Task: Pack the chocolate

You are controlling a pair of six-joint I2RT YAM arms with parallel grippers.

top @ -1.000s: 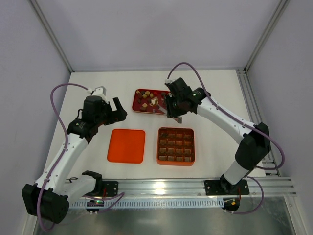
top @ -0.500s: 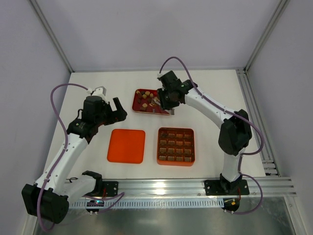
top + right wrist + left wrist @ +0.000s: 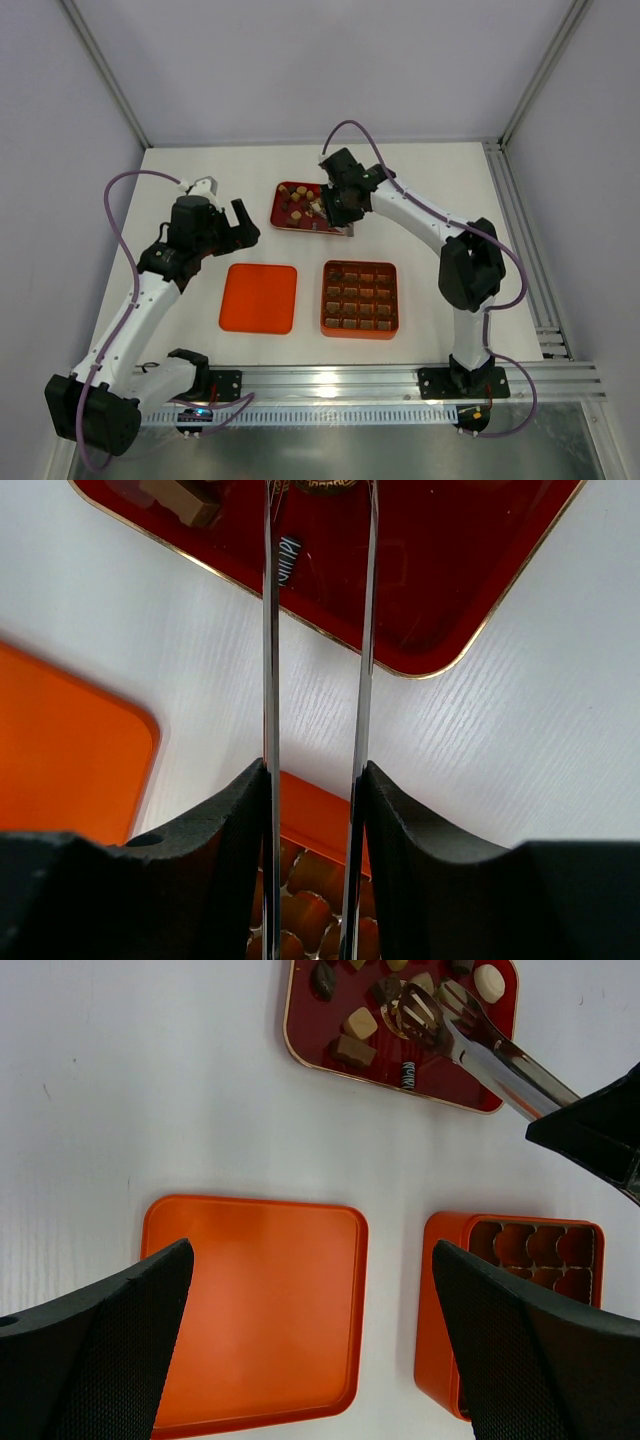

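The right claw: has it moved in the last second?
Yes. The right claw, gripping the tongs, has shifted left and a little up in the overhead picture, farther in over the red tray.

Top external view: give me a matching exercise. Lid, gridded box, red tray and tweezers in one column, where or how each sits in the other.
Things:
1. lid
2. gridded box
3. red tray
4. tweezers

Places or states:
A. clamped in the right hand, tips over the tray
B. flat on the table, left of the box
C. holds loose chocolate, farther from the arm bases than the box
D. right of the lid, divided into cells

Pairs: 1-B, 2-D, 3-C, 4-A
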